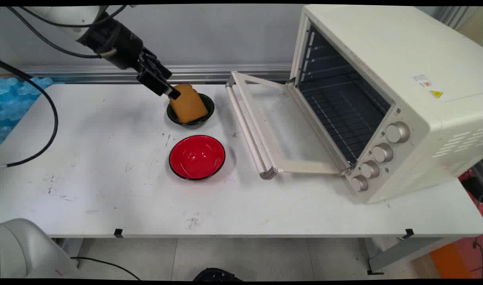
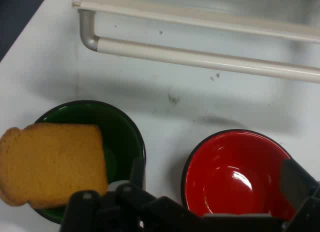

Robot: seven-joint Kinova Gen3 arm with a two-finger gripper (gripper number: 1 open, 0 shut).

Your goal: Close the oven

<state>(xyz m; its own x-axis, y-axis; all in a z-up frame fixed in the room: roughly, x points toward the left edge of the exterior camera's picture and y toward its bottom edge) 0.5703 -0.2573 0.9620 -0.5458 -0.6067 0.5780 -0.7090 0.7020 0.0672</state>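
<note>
A slice of brown toast (image 1: 188, 103) leans in a small dark green bowl (image 1: 207, 117) at the table's back middle. My gripper (image 1: 168, 85) hangs just left of and above the bowl, one fingertip close to the toast's upper left corner; I cannot tell whether it touches. In the hand view the toast (image 2: 52, 162) lies over the green bowl (image 2: 122, 137) at lower left, and the gripper (image 2: 217, 179) is open with nothing held. Its fingers (image 2: 137, 172) stand wide apart, the red bowl (image 2: 235, 169) showing between them.
An empty red bowl (image 1: 197, 156) sits in front of the green one. A cream toaster oven (image 1: 387, 91) stands at the right, its door (image 1: 273, 126) folded down flat on the table, the handle (image 2: 200, 57) facing the bowls. A black cable (image 1: 51, 114) loops at the left.
</note>
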